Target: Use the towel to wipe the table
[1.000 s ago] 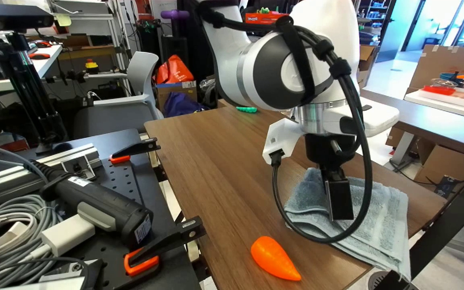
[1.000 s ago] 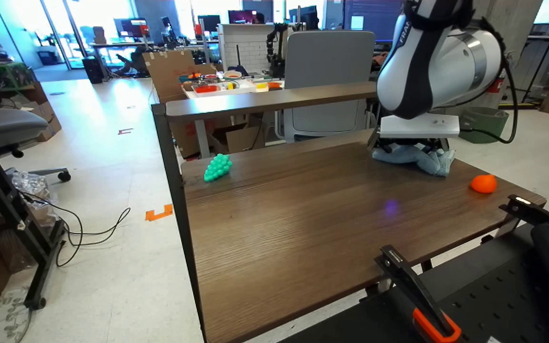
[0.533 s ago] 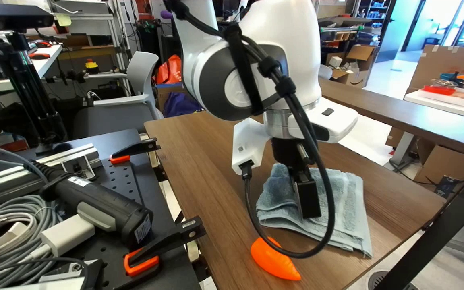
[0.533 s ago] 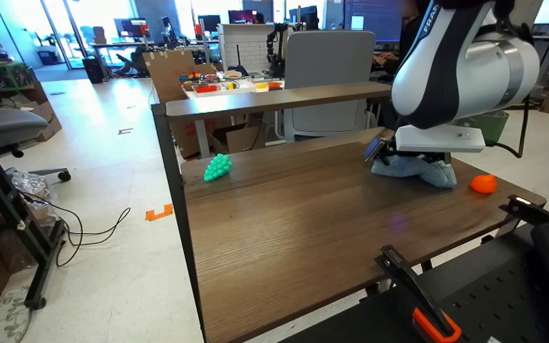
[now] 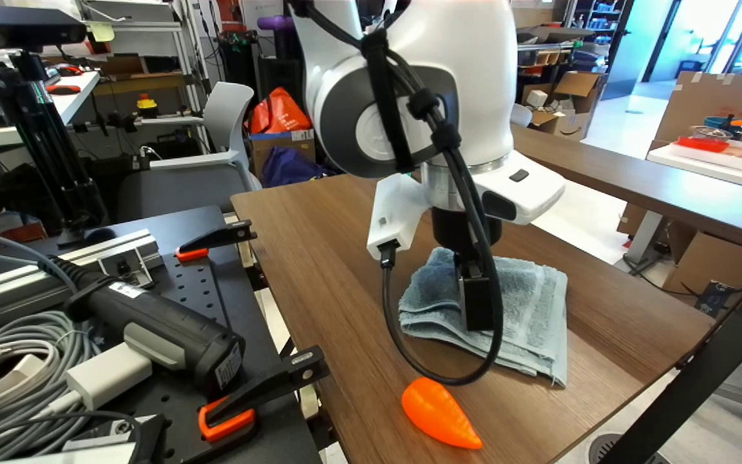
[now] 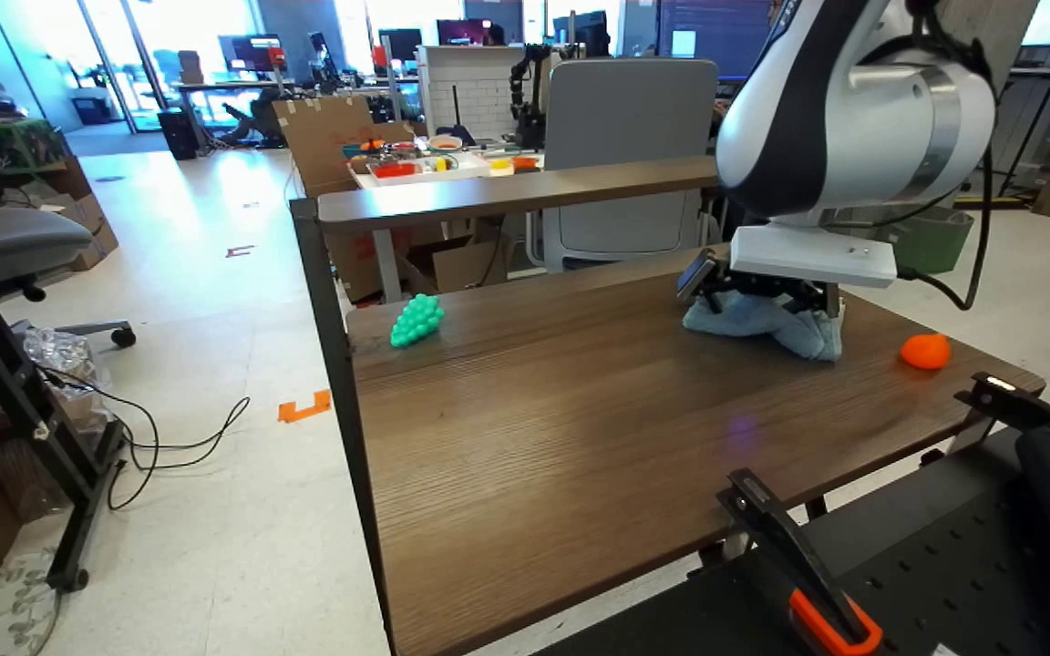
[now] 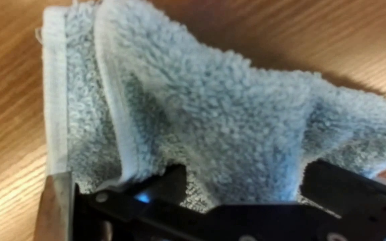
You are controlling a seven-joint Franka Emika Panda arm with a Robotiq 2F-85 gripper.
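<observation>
Blue-grey terry towel [image 5: 532, 309], folded roughly square and rumpled, lies on the brown wood-grain desk [image 6: 580, 437] beneath the claw [image 7: 245, 179]. In an exterior view its frayed corner points to about 5 o'clock; the outline is too nearly square for a long axis to be told. In the wrist view a pale hem [image 7: 55, 87] runs from 12 to 6 o'clock, and a raised fold slants from 11 towards 5. Black fingers [image 7: 169, 185] stand apart on either side of that fold; whether they are grasping the cloth or released cannot be told. Franka Panda arm [image 5: 480, 84], in an exterior view: extends down from 12 o'clock, wrist upright, claw directed to 6. From the white wrist box [image 5: 395, 209] a black cable [image 5: 453, 380] hangs in a loop, crossing in front of the towel and partly hiding it. Orange carrot-like toy [image 5: 440, 414]: near the towel but apart, at 7 o'clock, its tip between 4 and 5. Green grape-cluster toy [image 6: 416, 321]: on the desk, well apart from the towel, at 9 o'clock in an exterior view. Black-and-orange clamps [image 5: 294, 372] sit along the edge of a black perforated bench [image 5: 281, 438], one between 8 and 9 o'clock from the towel, the other between 9 and 10.
</observation>
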